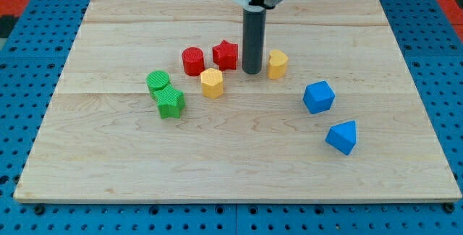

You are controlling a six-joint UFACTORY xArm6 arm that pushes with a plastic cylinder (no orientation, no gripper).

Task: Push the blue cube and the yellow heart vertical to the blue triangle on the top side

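Note:
The blue cube (pixel 318 96) lies on the wooden board (pixel 239 163) at the view's right. The blue triangle (pixel 342 137) lies just below it and slightly to the right. A yellow block (pixel 277 63), heart-like in shape, sits above and to the left of the blue cube. My tip (pixel 252 71) stands just to the left of that yellow block, very close to it, with the red star (pixel 226 54) on its other side. A second yellow block (pixel 212 82) lies lower left of my tip.
A red cylinder (pixel 192 61) sits left of the red star. A green cylinder (pixel 158 82) and a green star (pixel 171 102) lie together at the view's left. A blue pegboard surrounds the board.

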